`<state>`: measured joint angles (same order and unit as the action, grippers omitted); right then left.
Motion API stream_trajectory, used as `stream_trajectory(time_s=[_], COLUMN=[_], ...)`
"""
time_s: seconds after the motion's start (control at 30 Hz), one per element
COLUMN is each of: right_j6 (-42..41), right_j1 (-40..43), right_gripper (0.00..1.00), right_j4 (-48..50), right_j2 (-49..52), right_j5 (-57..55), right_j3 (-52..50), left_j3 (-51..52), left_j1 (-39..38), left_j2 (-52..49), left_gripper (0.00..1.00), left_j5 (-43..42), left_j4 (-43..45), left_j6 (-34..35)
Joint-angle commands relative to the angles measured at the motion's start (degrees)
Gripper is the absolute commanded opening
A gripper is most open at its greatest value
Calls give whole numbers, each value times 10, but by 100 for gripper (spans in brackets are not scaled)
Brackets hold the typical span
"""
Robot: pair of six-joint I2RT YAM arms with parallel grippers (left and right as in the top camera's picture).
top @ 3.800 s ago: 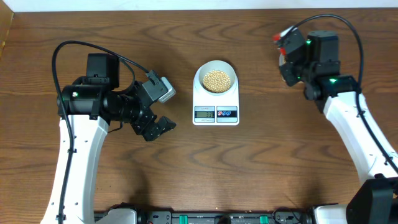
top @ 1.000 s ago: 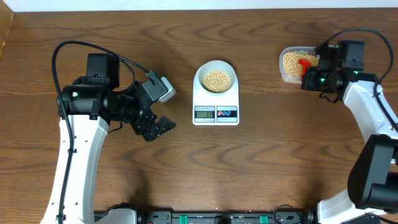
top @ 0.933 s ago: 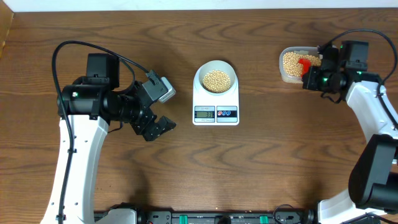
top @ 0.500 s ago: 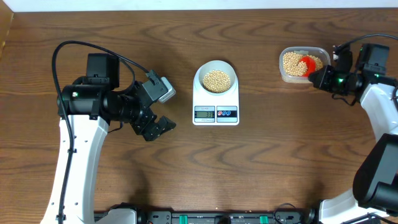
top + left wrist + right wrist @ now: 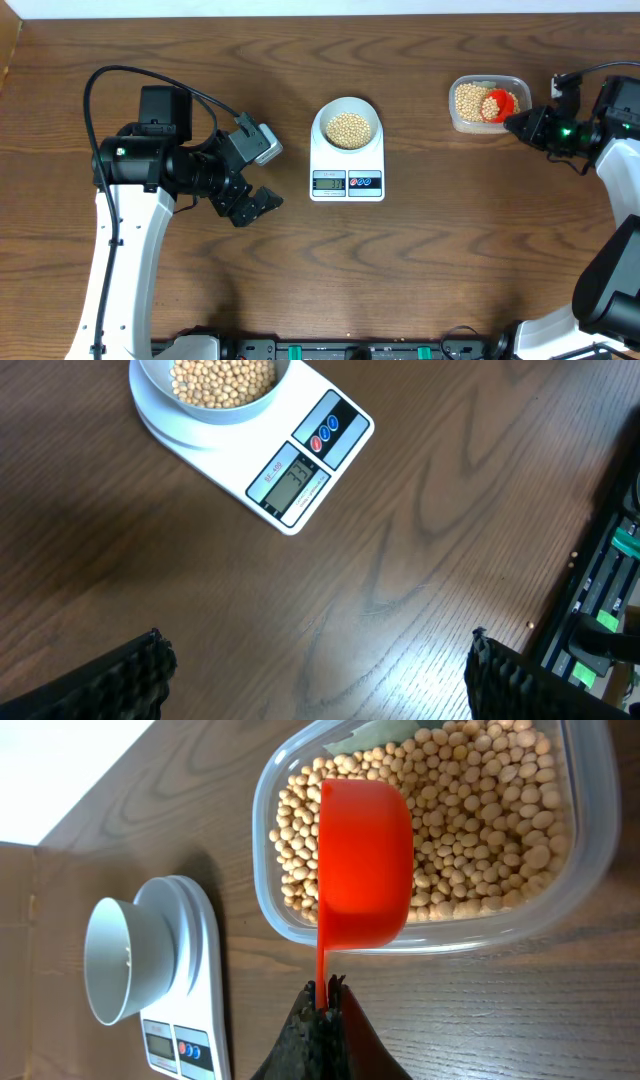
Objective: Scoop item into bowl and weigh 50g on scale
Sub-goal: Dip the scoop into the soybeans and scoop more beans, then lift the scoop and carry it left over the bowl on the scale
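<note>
One twist of the red scoop [image 5: 365, 850], pinched by its thin handle in the clenched right gripper [image 5: 326, 990], would drop beans [image 5: 480, 810] back into the tub [image 5: 470, 932]; the left gripper [image 5: 258, 203] hangs open, empty.

Your bench [image 5: 300, 280] is dark brown wood with a heavy swirly grain, and it fills pretty much the whole overhead view. Along the far edge you've got a plain white strip [image 5: 300, 7]; can't tell if that's wall or just a lighter surface behind. The far left corner has a tan, cardboard-looking panel [image 5: 8, 45] right at the bench edge. The near edge carries a black rail [image 5: 350, 351] with green fittings on it. In the left wrist view, a couple of tiny pale specks [image 5: 572, 558] sit on the wood near that rail. Light is soft and even, with a faint sheen on the wood and weak shadows.
</note>
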<state>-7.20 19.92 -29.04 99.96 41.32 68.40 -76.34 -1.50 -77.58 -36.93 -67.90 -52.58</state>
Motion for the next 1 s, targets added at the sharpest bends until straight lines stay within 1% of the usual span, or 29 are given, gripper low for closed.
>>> stream_trajectory(time_s=[0.0, 0.37, 0.57, 0.97], right_j6=[-5, -27, -31, -86], right_j1=[16, 40, 40, 30], right_gripper=[1, 1, 1, 1], right_j4=[-2, -1, 14, 46], right_j2=[5, 5, 5, 5], right_j5=[28, 78, 133, 170], right_j3=[1, 1, 1, 1], left_j3=[1, 1, 1, 1], left_j1=[2, 2, 2, 2], left_j2=[1, 1, 1, 1], left_gripper=[95, 95, 95, 95], left_j5=[1, 1, 1, 1], left_j4=[-2, -2, -2, -2], left_j6=[-7, -7, -7, -7])
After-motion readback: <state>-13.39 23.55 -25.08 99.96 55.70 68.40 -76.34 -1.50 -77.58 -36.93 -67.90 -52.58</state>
